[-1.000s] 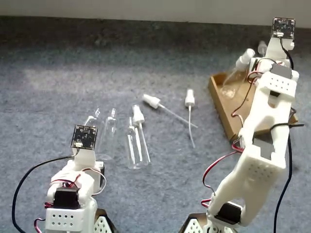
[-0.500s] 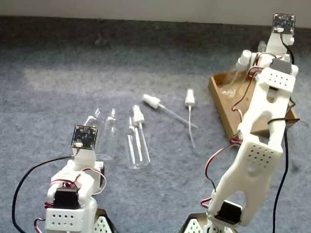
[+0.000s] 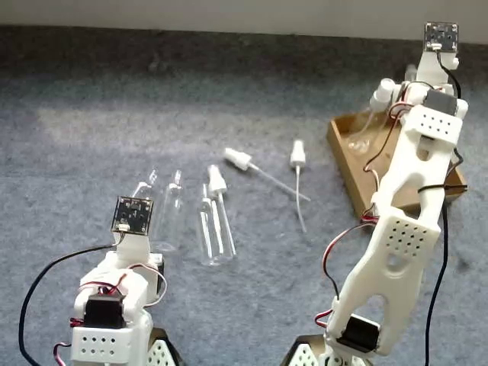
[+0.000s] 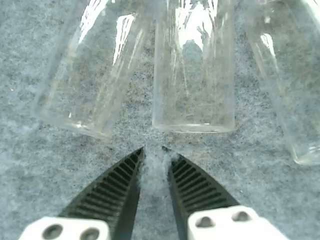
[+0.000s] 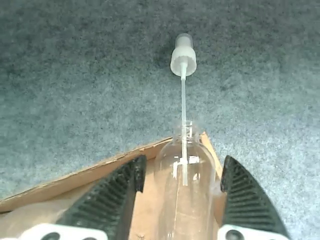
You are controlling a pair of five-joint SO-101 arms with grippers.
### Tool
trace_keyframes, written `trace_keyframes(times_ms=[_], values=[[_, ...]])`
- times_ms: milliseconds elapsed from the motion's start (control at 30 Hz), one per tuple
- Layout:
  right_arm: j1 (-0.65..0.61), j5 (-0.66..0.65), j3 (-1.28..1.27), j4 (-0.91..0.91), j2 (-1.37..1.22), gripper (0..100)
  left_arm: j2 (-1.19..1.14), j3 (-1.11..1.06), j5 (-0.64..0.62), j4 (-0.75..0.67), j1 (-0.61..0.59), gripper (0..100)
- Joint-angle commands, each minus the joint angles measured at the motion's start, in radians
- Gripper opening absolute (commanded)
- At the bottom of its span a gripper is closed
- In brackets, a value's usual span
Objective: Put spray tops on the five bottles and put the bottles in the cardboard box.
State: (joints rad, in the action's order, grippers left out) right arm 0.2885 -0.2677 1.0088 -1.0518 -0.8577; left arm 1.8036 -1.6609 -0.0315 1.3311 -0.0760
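Three clear bottles lie side by side on the grey carpet (image 3: 145,189) (image 3: 172,210) (image 3: 207,229), with their bases just beyond my left gripper (image 4: 152,150). Its fingertips are almost together and hold nothing. A spray top (image 3: 216,180) lies along the third bottle. Two loose spray tops (image 3: 238,158) (image 3: 297,156) lie farther right. My right gripper (image 5: 182,190) stands open over the cardboard box (image 5: 75,180), a finger on either side of a bottle (image 5: 185,200) lying in it. That bottle's neck pokes over the box rim, and its spray top (image 5: 182,52) sits pulled out on its tube.
The cardboard box (image 3: 345,156) sits at the table's far right, largely covered by the right arm (image 3: 415,168). A dark strip (image 3: 191,38) runs along the carpet's far edge. Open carpet lies between the bottles and the box.
The right arm has stretched farther back over the box, its wrist sinking slightly. The left arm and the things on the carpet have stayed put.
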Motion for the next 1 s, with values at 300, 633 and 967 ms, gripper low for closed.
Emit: trace_keyframes(times_ms=[300, 633, 967], values=[[0.042, -0.014, 0.047, 0.058, 0.022, 21.3, 0.013, -0.004, 0.009, -0.018, 0.016, 1], [0.038, -0.015, 0.048, 0.058, -0.091, 21.3, 0.013, -0.004, 0.009, -0.018, 0.016, 1], [0.031, -0.084, 0.053, 0.061, -0.105, 15.9, 0.013, -0.004, 0.009, -0.018, 0.016, 1]])
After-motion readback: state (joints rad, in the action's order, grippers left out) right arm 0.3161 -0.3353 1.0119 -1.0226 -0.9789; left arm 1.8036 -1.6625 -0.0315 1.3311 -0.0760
